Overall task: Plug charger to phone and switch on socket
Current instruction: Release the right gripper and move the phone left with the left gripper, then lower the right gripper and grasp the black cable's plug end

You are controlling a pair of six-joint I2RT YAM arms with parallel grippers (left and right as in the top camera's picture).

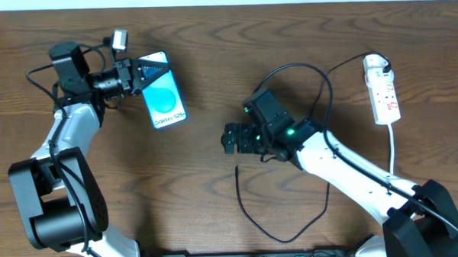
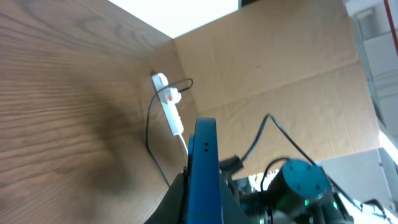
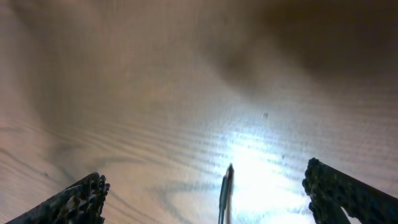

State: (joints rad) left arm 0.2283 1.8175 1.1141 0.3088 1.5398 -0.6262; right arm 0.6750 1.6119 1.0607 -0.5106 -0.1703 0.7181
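**Left gripper** (image 1: 152, 68): closed on the phone (image 1: 167, 104), upper left of the overhead frame. The jaws clamp the phone's upper end. The light-blue screen faces the camera, with the dark text at the lower end. In the left wrist view the phone (image 2: 203, 168) appears edge-on as a blue slab rising from between the fingers (image 2: 177, 196) at bottom centre. The phone's far end is clear of the table (image 1: 217, 213).

**Right gripper** (image 1: 228, 138): open and holding nothing, at the centre of the overhead frame, jaws pointing left. In the right wrist view the gripper (image 3: 205, 177) is spread wide, with one finger in each bottom corner.

**Charger** (image 1: 286, 237): the cable leaves the upper end of the socket (image 1: 382, 89), arcs left across the upper middle of the frame and passes by the right arm. It then loops along the bottom centre and rises to its free end just below the right gripper. In the right wrist view the plug tip (image 3: 225, 193) lies on the table at bottom centre, between the open fingers and touching neither. It is well apart from the phone.

**Socket**: lies lengthwise at the upper right of the overhead frame, white cord trailing toward the bottom. In the left wrist view the socket (image 2: 169, 102) is at centre left.
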